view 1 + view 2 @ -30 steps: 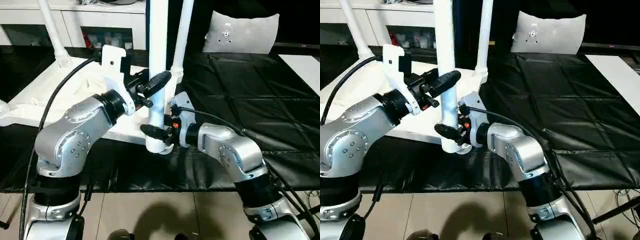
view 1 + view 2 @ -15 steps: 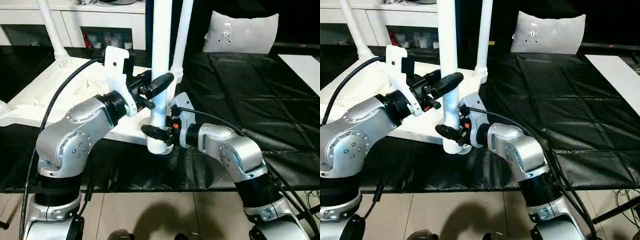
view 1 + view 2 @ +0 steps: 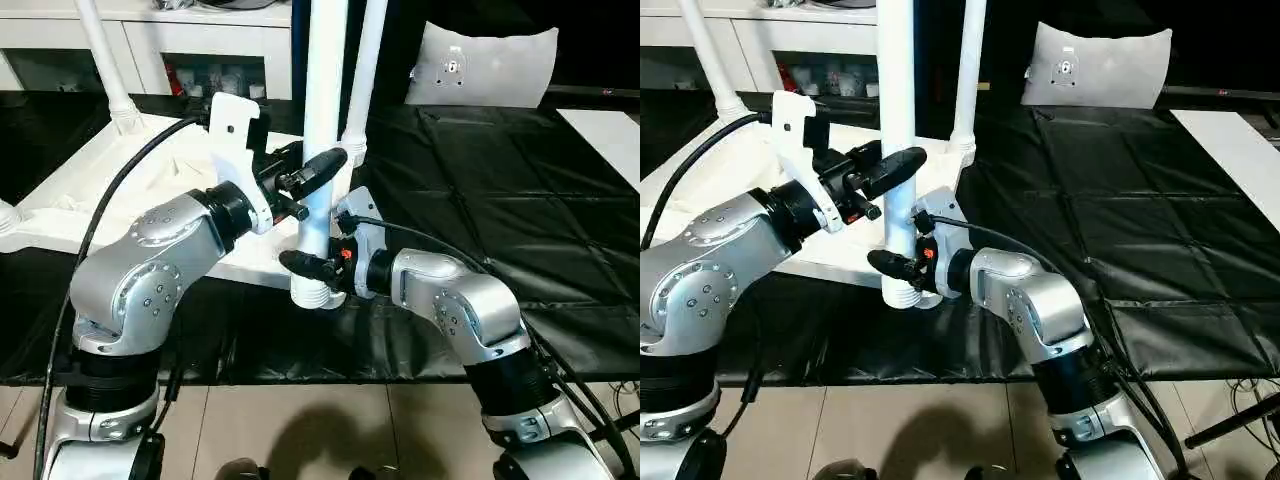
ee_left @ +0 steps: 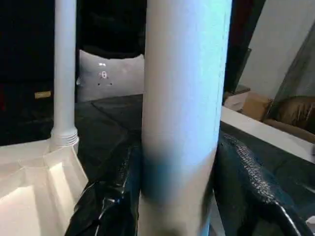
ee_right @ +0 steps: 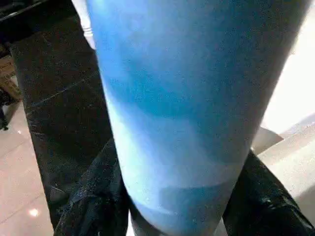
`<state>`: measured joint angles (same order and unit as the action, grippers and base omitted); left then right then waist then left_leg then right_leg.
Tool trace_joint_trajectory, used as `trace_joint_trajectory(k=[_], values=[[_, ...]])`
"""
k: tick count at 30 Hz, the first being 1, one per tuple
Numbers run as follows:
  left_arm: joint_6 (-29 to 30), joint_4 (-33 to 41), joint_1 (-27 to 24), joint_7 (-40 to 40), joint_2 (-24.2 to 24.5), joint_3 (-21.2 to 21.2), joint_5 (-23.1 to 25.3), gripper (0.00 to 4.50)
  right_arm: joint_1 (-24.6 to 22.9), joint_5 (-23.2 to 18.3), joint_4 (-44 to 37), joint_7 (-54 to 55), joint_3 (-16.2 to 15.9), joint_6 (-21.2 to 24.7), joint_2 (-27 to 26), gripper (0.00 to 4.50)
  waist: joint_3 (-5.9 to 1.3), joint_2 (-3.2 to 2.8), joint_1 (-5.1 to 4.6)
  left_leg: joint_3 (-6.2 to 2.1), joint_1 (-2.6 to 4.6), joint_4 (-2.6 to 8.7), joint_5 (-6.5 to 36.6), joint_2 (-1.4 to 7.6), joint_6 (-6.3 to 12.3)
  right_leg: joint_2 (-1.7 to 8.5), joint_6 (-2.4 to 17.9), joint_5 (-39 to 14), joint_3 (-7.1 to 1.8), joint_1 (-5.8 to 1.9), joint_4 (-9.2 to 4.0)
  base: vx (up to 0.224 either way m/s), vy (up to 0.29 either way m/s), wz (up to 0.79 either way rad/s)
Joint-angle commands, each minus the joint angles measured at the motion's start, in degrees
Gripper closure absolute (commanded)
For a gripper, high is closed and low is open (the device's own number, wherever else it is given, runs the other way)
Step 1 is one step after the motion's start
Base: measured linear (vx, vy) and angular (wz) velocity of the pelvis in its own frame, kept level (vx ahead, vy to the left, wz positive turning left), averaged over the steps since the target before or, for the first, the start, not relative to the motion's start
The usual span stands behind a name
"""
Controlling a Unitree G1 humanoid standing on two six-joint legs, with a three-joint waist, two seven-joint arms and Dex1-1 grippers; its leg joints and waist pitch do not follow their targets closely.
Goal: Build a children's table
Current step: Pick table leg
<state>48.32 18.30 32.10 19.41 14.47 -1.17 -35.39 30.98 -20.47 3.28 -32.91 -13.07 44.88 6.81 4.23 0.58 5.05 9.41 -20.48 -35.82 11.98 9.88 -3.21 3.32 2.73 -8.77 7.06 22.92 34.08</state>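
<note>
Both jaws are clamped on the same white tapered plastic tube leg, which stands upright at the near right corner of the white rectangular plastic table top. The left gripper holds the leg higher up, with one black finger on each side of the tube. The right gripper holds it lower, just above the ribbed foot of the leg, and its black fingers also press the tube from both sides. The foot of the leg is at the near edge of the table top, where the corner socket is; I cannot tell if it sits fully inside.

The table top lies upside down on a black quilted sheet. Another white tube leg stands upright in the far right corner, just behind the held one. A third white leg stands at the far left corner. Further away there is a white cabinet with shelves and, to the right, a grey panel.
</note>
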Motion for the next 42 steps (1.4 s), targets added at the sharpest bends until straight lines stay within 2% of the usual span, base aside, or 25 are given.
trace_joint_trajectory(k=[1,5,9,13,15,16,17,18,21,22,23,24,26,27,28,29,33,34,35,36,37,38,40,42], values=[[0.9,4.5,2.4,2.4,-1.9,0.6,-5.9,2.05,0.1,0.0,1.2,1.0,1.2,0.5,-0.1,2.59,-4.54,-0.19,0.01,-1.31,0.04,4.38,6.6,3.13,-0.84,5.65,2.2,-22.0,-3.96,-3.40,-4.55,0.000,0.000,0.00],[2.5,6.2,2.3,4.3,-2.5,1.3,-9.3,2.05,0.4,0.3,1.8,1.2,1.3,0.0,-0.4,2.59,-4.51,-0.30,0.01,-1.35,0.16,4.39,7.3,3.09,-0.77,5.59,1.5,-23.5,-3.86,-3.29,-4.81,0.000,0.000,0.00],[2.1,7.3,2.4,5.9,-3.6,1.0,-12.2,2.05,0.5,0.8,2.4,1.4,1.4,-0.8,-0.5,2.59,-4.58,-0.54,0.05,-1.39,0.18,4.39,7.0,3.13,-0.85,5.50,1.5,-22.4,-3.87,-3.28,-4.72,0.000,0.000,0.00],[3.3,9.6,1.5,9.6,-1.8,3.4,-12.5,2.05,0.2,1.2,2.9,1.8,1.6,-1.6,-0.4,2.59,-4.60,-0.79,0.05,-1.46,0.22,4.41,7.3,3.22,-1.06,5.68,2.3,-21.4,-3.92,-3.29,-4.57,0.000,0.000,0.00],[3.5,10.0,1.0,10.3,-2.0,4.1,-12.7,2.05,-0.2,1.2,2.7,2.4,2.0,-2.1,-0.8,2.59,-4.62,-0.67,0.00,-1.46,0.10,4.47,7.4,3.29,-1.15,5.55,2.9,-20.6,-3.94,-3.39,-4.38,0.000,0.000,0.00],[3.5,10.1,1.0,10.3,-2.1,4.1,-12.9,2.05,-0.3,1.3,2.7,2.5,2.1,-2.2,-0.9,2.59,-4.45,-1.02,-0.13,-1.44,0.25,4.49,8.3,3.24,-1.12,5.39,2.7,-21.3,-3.87,-3.19,-4.67,0.000,0.000,0.00],[3.5,10.1,0.9,10.3,-2.4,4.0,-13.1,2.05,-0.4,1.3,2.6,2.7,2.2,-2.3,-1.1,2.59,-4.49,-0.97,-0.11,-1.41,0.35,4.48,8.9,3.15,-1.19,5.41,2.5,-22.1,-3.86,-3.28,-4.73,0.000,0.000,0.00],[3.5,9.6,1.0,9.8,-3.0,3.4,-13.4,2.05,-0.5,1.3,2.5,2.9,2.4,-2.4,-1.2,2.59,-4.48,-1.17,-0.03,-1.43,0.37,4.49,9.0,3.13,-1.21,5.46,2.4,-22.3,-3.85,-3.29,-4.82,0.000,0.000,0.00],[2.2,6.5,1.9,6.8,-3.0,2.0,-9.8,2.05,-0.8,1.3,2.4,3.3,2.6,-2.7,-1.4,2.59,-4.51,-1.03,-0.06,-1.53,0.29,4.54,9.2,3.10,-1.26,5.40,1.7,-23.0,-3.76,-3.40,-4.91,0.000,0.000,0.00],[1.6,5.8,1.8,7.2,-2.5,1.3,-9.3,2.05,-0.7,1.3,2.4,3.2,2.7,-2.9,-1.4,2.59,-4.51,-0.79,-0.15,-1.51,0.28,4.54,9.1,3.10,-1.17,5.39,1.5,-23.0,-3.77,-3.37,-4.94,0.000,0.000,0.00],[1.6,5.8,1.7,7.3,-2.5,1.1,-9.4,2.05,-0.7,1.3,2.4,3.2,2.8,-3.0,-1.4,2.59,-4.56,-0.87,-0.11,-1.53,0.32,4.52,9.0,3.11,-1.17,5.43,1.5,-23.0,-3.78,-3.38,-4.86,0.000,0.000,0.00],[1.3,5.8,1.5,7.7,-2.5,0.4,-10.2,2.05,-0.7,1.2,2.5,3.2,2.9,-3.3,-1.4,2.59,-4.59,-0.64,-0.13,-1.50,0.27,4.51,8.6,3.14,-1.08,5.43,1.6,-22.5,-3.81,-3.39,-4.84,0.000,0.000,0.00],[0.8,6.1,0.8,8.4,-3.1,-0.8,-12.2,2.05,-0.7,1.3,2.8,3.2,3.1,-4.1,-1.1,2.59,-4.69,-0.67,-0.05,-1.51,0.18,4.48,7.7,3.23,-1.06,5.49,2.1,-21.0,-3.88,-3.43,-4.52,0.000,0.000,0.00],[0.4,6.5,0.3,8.8,-4.0,-2.0,-14.4,2.05,-0.8,1.3,3.0,3.1,3.4,-4.7,-1.0,2.59,-4.68,-0.78,0.00,-1.50,0.14,4.46,7.3,3.26,-1.02,5.55,2.6,-20.3,-3.91,-3.45,-4.41,0.000,0.000,0.00],[0.0,6.4,-0.3,7.8,-6.6,-4.5,-18.3,2.05,-0.9,1.4,3.4,3.3,3.8,-5.5,-0.9,2.59,-4.64,-0.55,-0.05,-1.40,0.11,4.43,7.3,3.24,-0.99,5.54,3.1,-20.0,-3.94,-3.45,-4.40,0.000,0.000,0.00],[0.0,6.4,-0.3,7.7,-6.7,-4.6,-18.5,2.05,-0.9,1.4,3.5,3.3,3.8,-5.5,-0.9,2.59,-4.61,-0.56,-0.07,-1.24,0.01,4.32,7.3,3.16,-0.97,5.68,3.4,-20.2,-3.95,-3.50,-4.49,0.000,0.000,0.00],[-2.0,5.3,-1.4,6.0,-12.4,-10.2,-28.3,2.05,-1.1,0.6,3.5,3.7,5.9,-6.5,-1.5,2.59,-4.44,-0.55,-0.01,-1.25,0.17,4.37,9.0,2.94,-0.60,5.53,1.8,-24.6,-3.68,-3.40,-5.31,0.000,0.000,0.00],[-2.6,4.5,-1.7,5.4,-13.5,-11.4,-30.3,2.05,-1.3,0.2,3.3,3.6,6.3,-6.4,-1.6,2.59,-4.60,-0.71,0.15,-1.23,0.24,4.23,8.8,3.01,-0.85,5.88,2.3,-24.7,-3.81,-3.42,-5.11,0.000,0.000,0.00],[-2.7,4.3,-1.8,5.3,-13.6,-11.6,-30.5,2.05,-1.3,0.1,3.3,3.6,6.3,-6.4,-1.6,2.59,-4.63,-0.72,0.64,-1.26,0.67,4.31,9.4,3.41,-1.27,5.77,3.6,-24.3,-3.75,-2.93,-5.28,0.000,0.000,0.00],[-3.2,3.6,-2.1,4.9,-14.4,-12.5,-31.7,2.05,-1.6,-0.2,3.0,3.4,6.4,-6.5,-1.6,2.59,-4.66,-0.73,0.68,-1.27,0.50,4.36,9.4,3.46,-1.42,5.52,3.8,-23.0,-3.73,-3.07,-5.05,0.000,0.000,0.00],[-3.3,2.6,-2.5,4.8,-14.7,-13.0,-31.7,2.05,-2.0,-0.4,2.3,2.8,6.1,-6.7,-1.3,2.59,-4.64,-0.52,0.64,-1.34,0.20,4.61,9.3,3.46,-1.26,5.21,3.6,-20.7,-3.72,-3.31,-4.77,0.000,0.000,0.00],[-3.1,2.2,-2.7,4.9,-14.5,-12.8,-30.7,2.05,-2.3,-0.6,1.8,2.5,6.0,-6.8,-1.3,2.59,-4.59,-0.59,0.59,-1.31,0.14,4.63,9.5,3.33,-1.11,5.17,3.1,-20.3,-3.74,-3.37,-4.76,0.000,0.000,0.00],[-3.1,1.8,-3.0,5.5,-14.0,-12.0,-26.0,2.05,-2.9,-0.9,0.9,2.5,5.9,-7.0,-1.3,2.59,-4.51,-0.33,0.10,-1.19,-0.10,4.60,8.8,2.82,-0.41,5.20,-0.1,-23.3,-3.73,-3.67,-5.22,0.000,0.000,0.00],[-3.3,1.8,-3.1,5.8,-13.5,-11.3,-23.8,2.05,-3.2,-1.0,0.6,2.5,5.9,-7.1,-1.3,2.59,-4.46,-0.47,0.00,-1.21,-0.04,4.54,8.7,2.69,-0.40,5.20,-1.8,-25.7,-3.61,-3.60,-5.57,0.000,0.000,0.00]])
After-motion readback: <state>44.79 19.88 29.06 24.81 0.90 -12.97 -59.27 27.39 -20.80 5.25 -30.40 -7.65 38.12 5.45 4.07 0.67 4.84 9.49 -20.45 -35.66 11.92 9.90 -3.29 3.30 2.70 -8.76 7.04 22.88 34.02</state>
